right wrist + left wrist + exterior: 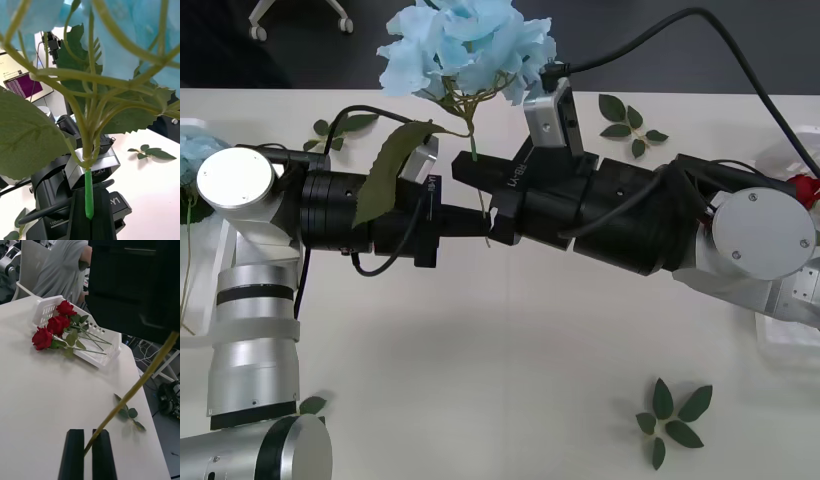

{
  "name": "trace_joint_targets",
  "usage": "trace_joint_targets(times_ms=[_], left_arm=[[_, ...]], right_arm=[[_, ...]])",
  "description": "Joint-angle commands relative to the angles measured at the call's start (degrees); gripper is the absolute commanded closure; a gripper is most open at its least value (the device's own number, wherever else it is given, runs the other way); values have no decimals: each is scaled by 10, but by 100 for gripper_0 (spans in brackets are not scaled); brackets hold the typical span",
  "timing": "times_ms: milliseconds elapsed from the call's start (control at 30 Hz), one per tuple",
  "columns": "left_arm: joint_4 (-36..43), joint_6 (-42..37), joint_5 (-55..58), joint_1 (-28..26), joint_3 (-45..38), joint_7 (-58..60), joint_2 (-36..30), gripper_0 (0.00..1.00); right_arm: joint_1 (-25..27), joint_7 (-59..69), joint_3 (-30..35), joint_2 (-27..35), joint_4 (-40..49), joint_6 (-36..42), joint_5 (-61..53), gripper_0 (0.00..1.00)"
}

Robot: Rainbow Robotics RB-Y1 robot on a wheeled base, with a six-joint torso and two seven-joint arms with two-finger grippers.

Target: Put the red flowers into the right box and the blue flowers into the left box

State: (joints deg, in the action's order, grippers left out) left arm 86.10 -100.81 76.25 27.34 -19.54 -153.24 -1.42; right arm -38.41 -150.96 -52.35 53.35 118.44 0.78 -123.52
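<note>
A blue flower (465,45) stands upright above the table's middle, its pale bloom high and its thin stem (131,392) running down between both arms. My left gripper (472,215) reaches in from the left, and its black fingers (75,455) are shut on the stem. From the right, my right gripper (485,228) meets it and is shut on the same stem, whose green tip (89,195) lies against its fingers. Three red flowers (56,324) lie in the right box (45,307). Another blue flower (195,150) lies at the left box (220,260).
Loose green leaf sprigs lie on the white table at the back right (628,125), front right (675,420) and back left (340,128). The right box (790,330) sits at the table's right edge. A black cable arcs over the right arm.
</note>
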Motion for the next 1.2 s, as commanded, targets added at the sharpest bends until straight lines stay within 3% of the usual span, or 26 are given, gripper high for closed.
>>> trace_joint_targets(times_ms=[33,333,367,400,433,533,933,1200], left_arm=[[10,3,11,-4,1,-18,2,99],[10,3,14,-5,1,-18,-1,98],[10,3,15,-4,1,-18,-2,99],[10,3,16,-5,1,-18,-2,99],[10,3,16,-5,0,-18,-2,99],[10,3,17,-5,0,-18,-4,99],[10,0,32,-12,-10,-18,-12,99],[37,3,80,-50,-16,-18,-64,99]], right_arm=[[-18,-14,6,-6,7,-2,1,100],[-18,-11,6,-6,6,-3,-1,100],[-18,-11,6,-6,5,-10,0,94],[-18,-13,5,-6,5,-15,0,62],[-18,-13,5,-6,5,-15,0,43],[-18,-13,5,-6,5,-15,0,11],[-13,-6,5,7,6,-25,-15,7],[3,1,9,52,8,-36,-30,7]])
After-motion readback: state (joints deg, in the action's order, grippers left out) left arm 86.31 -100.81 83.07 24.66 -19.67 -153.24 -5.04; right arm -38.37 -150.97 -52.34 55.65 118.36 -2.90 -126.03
